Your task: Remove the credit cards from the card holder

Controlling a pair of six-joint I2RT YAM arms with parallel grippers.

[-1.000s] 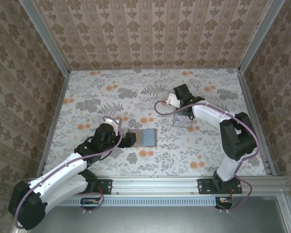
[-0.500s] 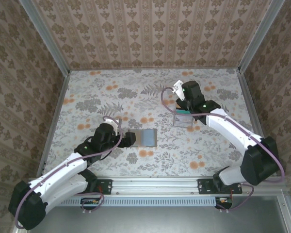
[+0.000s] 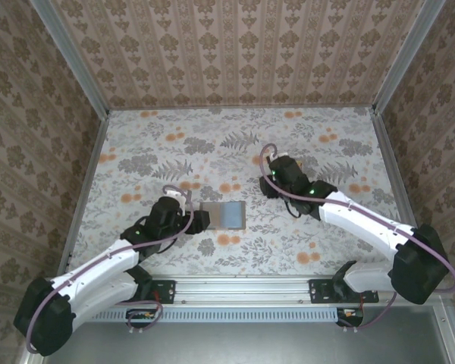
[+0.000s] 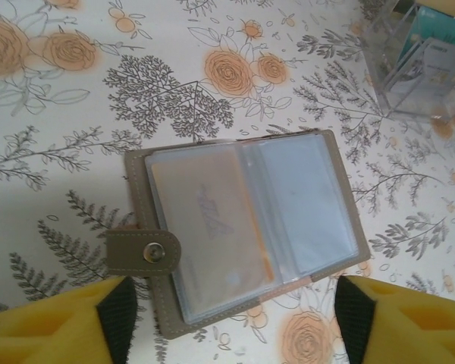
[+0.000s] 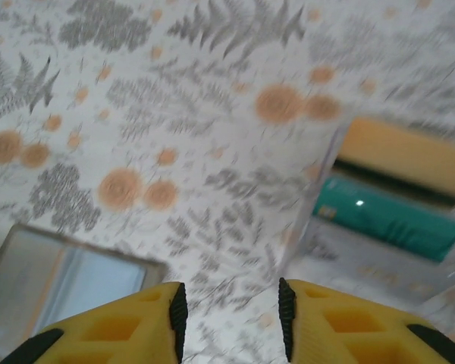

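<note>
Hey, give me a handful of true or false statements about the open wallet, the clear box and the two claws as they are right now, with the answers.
1. The taupe-grey folding card holder lies open on the floral table. True.
2. An orange plastic card sits in the sleeve panel nearest the snap tab. True.
3. The left claw is clamped on the card holder. False: its fingers stand wide apart, not closed on it.
4. The clear plastic box is empty. False: a teal card and an orange stack lie inside.
5. The right claw grips a card. False: nothing sits between its fingers.
</note>
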